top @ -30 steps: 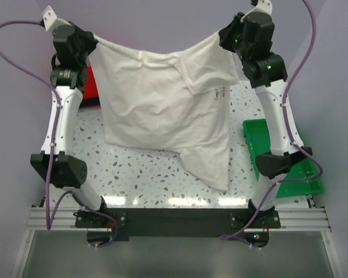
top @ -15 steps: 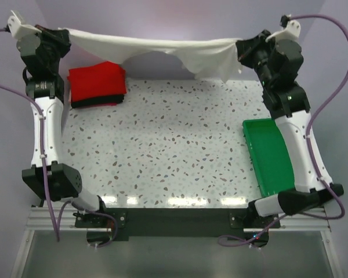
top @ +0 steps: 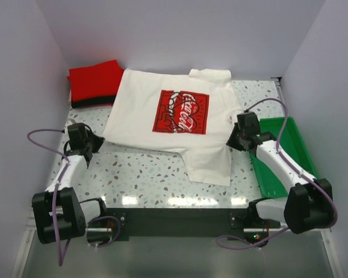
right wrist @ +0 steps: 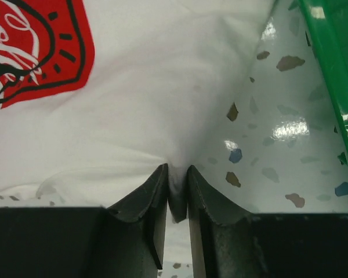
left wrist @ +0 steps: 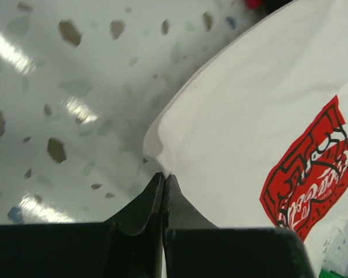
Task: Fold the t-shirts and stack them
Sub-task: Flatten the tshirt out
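From overhead I get the whole layout. The cream-white cloth t-shirt [top: 139, 116] is spread chest up over the speckled white tabletop [top: 145, 174], still held above it by both hands. Its red rectangular print [top: 184, 112] sits between my two hands and farther out than either. A flap of the shirt reaches back toward the near edge, just inside the right hand. Well beyond the left hand, a folded red cloth shirt [top: 93, 80] rests on a folded black one [top: 91, 104]. The green plastic tray [top: 298, 147] lies on the outer side of the right hand, under its forearm. From up there I cannot read either jaw gap.

The wrist cameras settle that. The left gripper [left wrist: 163, 175] has its fingers pressed tight together with no gap. The shirt's lower corner runs straight into the tips, with cloth spreading ahead and to their right and bare table to their left. The right gripper [right wrist: 177, 171] stands a narrow slit apart. A pucker of white cloth fills that slit, and creases fan out ahead of it. The print shows ahead-left and the tray's green wall ahead-right.

The cloth is smooth apart from soft wrinkles, and the print carries white lettering and black lines.
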Robot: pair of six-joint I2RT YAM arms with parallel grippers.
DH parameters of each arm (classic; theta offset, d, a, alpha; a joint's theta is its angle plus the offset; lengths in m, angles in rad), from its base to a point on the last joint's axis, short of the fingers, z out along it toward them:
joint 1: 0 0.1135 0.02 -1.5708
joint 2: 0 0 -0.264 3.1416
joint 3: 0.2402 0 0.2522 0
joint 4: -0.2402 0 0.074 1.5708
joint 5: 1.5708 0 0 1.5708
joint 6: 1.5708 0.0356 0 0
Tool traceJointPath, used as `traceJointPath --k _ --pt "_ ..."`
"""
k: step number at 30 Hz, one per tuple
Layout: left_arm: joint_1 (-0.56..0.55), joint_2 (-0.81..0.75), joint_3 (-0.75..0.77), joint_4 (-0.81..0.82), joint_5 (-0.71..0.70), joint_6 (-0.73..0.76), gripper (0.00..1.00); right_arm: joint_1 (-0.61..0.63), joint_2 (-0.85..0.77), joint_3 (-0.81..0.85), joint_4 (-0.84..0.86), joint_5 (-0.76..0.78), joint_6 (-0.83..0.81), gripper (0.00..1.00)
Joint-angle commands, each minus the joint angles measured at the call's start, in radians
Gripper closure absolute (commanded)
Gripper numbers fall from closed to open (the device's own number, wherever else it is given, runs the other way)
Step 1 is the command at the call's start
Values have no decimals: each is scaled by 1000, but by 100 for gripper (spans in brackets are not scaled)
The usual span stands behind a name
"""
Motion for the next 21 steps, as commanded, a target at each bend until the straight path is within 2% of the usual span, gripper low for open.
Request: traceJointPath --k 1,2,4,5,8,14,19,21 --pt "9 -49 -92 36 -40 -28 100 -9 38 -12 -15 -22 -15 76" --pt "7 -51 -107 23 -45 -22 97 -9 47 -15 -26 -24 -27 66" --pt "9 -65 -132 -14 -83 -1 92 -9 29 -42 -54 -16 -32 54" --pt "9 -74 -138 -36 -91 9 86 -9 12 -55 -60 -12 -35 39" --pt "9 -132 -146 -95 -115 38 82 -9 -91 -107 -109 -8 -37 23" --pt "9 -259 -161 -192 -183 27 88 -9 -312 -233 -170 13 11 19" --pt "9 -256 -158 -202 -186 19 94 -9 -298 -214 -170 86 60 20" --pt "7 -246 -155 -162 -145 42 95 -9 -253 -194 -97 82 58 22"
